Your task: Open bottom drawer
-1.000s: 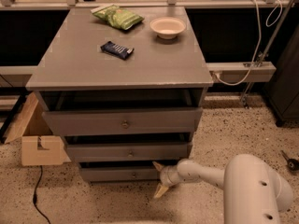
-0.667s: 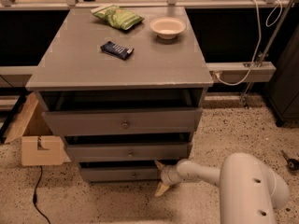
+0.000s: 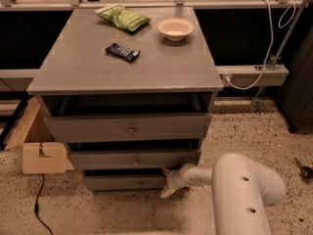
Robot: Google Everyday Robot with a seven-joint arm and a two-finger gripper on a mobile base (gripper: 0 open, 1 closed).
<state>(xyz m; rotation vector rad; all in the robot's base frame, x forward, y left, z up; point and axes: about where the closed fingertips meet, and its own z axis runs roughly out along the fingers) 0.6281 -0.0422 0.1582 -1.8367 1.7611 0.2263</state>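
Bottom drawer (image 3: 129, 182) unmoved, claw (image 3: 166, 182) alongside

Speckled floor (image 3: 122, 212) before grey bottom drawer (image 3: 122, 182) free; tan cardboard box (image 3: 44, 156) blocks left, white robot arm (image 3: 239, 187) blocks right, gripper (image 3: 167, 181) at drawer's right end.
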